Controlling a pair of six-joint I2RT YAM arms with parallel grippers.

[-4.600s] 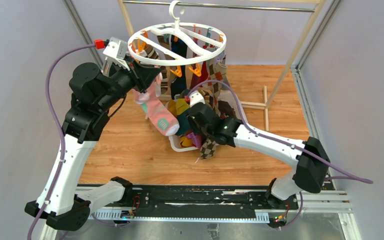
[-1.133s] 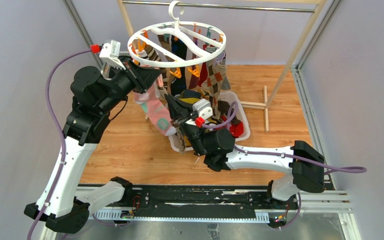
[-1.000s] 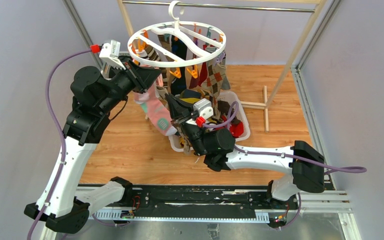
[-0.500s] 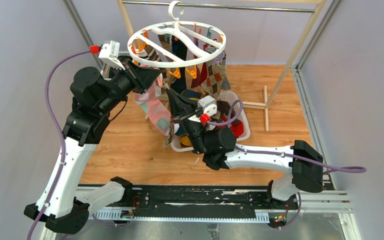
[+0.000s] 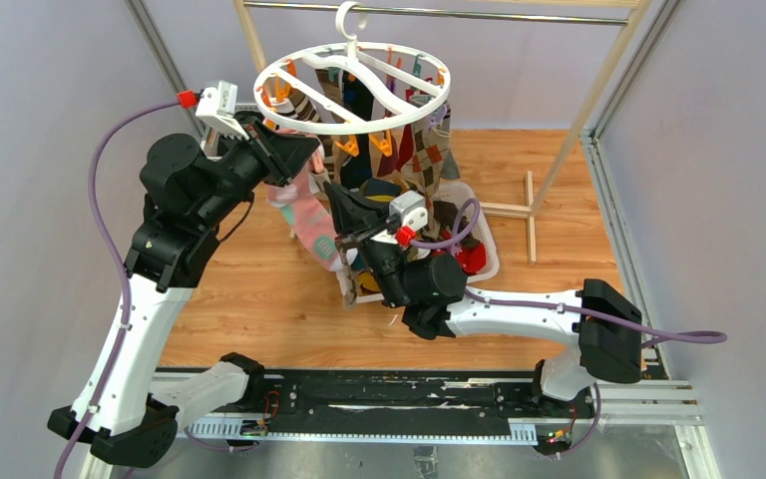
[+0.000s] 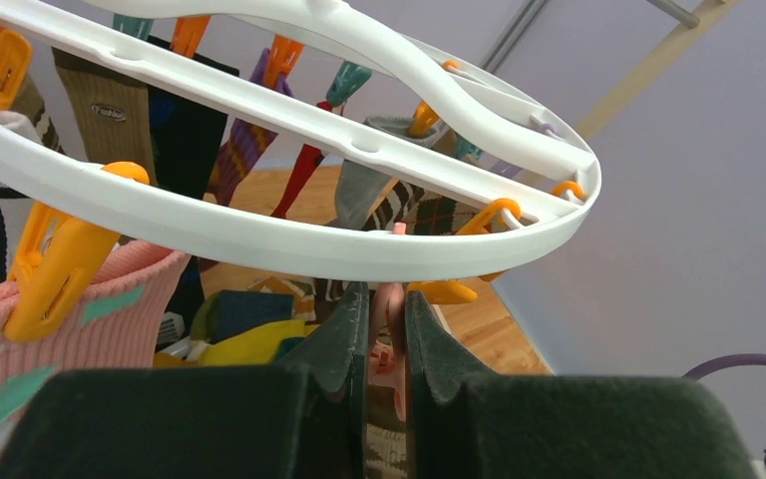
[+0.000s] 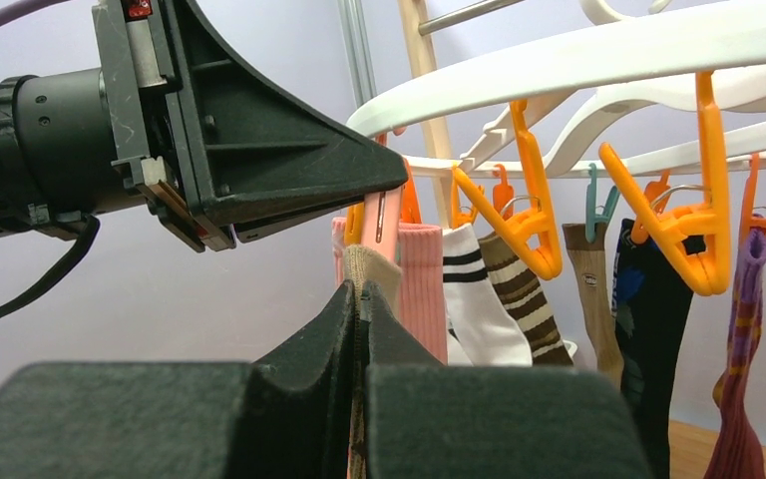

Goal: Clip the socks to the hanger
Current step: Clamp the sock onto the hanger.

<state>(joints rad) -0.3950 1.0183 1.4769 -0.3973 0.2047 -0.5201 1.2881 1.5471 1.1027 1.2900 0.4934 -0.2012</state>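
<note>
The white round hanger (image 5: 359,130) hangs from a rail, with several socks clipped under it. My left gripper (image 5: 311,150) is at its left rim, shut on a pink clip (image 6: 391,329) just below the ring (image 6: 259,235). Beside that clip hangs a pink sock (image 5: 309,215), pinned by an orange clip (image 6: 55,264). My right gripper (image 5: 331,190) points up, shut on the cuff of a tan sock (image 7: 371,264). That cuff stands just under the pink clip (image 7: 379,225) and the left fingers (image 7: 289,170). The rest of the tan sock is hidden behind my right fingers.
A white basket (image 5: 491,249) with loose socks, one of them red (image 5: 471,257), sits on the wooden floor under the hanger. A wooden-poled rack (image 5: 598,90) with a metal rail (image 5: 479,13) holds the hanger. Grey walls stand close on both sides.
My right gripper has moved up and to the left with the tan sock, closer to the left gripper and the clip. The left arm has stayed where it was.
</note>
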